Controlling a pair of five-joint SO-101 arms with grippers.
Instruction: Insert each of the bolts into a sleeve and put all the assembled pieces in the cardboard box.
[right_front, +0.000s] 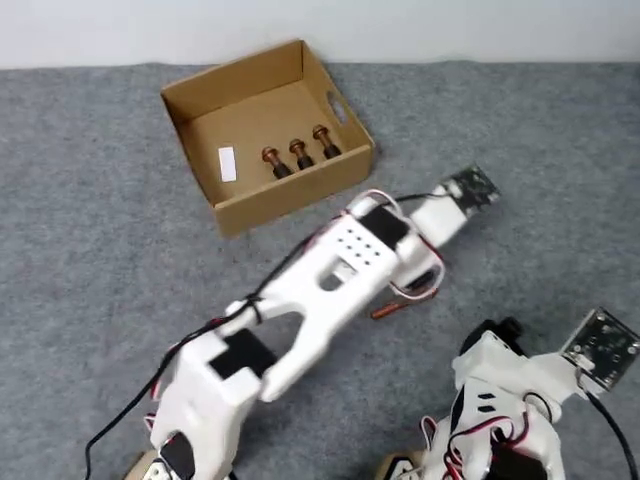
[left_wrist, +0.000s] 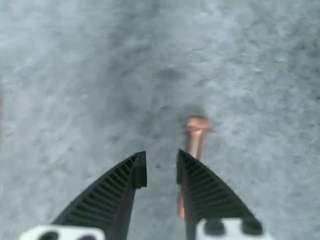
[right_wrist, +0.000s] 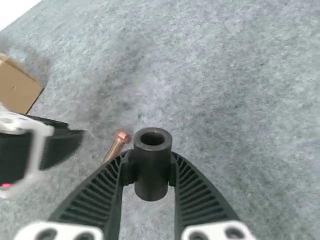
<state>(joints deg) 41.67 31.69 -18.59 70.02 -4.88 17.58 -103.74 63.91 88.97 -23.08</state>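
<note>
The left pincer (left_wrist: 161, 167) hung released over the bench (left_wrist: 75, 75), the bolt (left_wrist: 195, 134) lying just outside its parted jaws. The right pincer (right_wrist: 150, 162) grasped an upright sleeve (right_wrist: 152, 145). Beyond both pincers, three assembled pieces (right_front: 300, 153) lay in the box (right_front: 290, 195).

No words, numbers, brand marks or signs could be read in any view. The one possible carrier of print was a small white label (right_front: 227, 164) stuck flat on the inner floor of the cardboard box (right_front: 262, 202). From the high view it looked blank, though any print on it may simply have been too small to make out.
</note>
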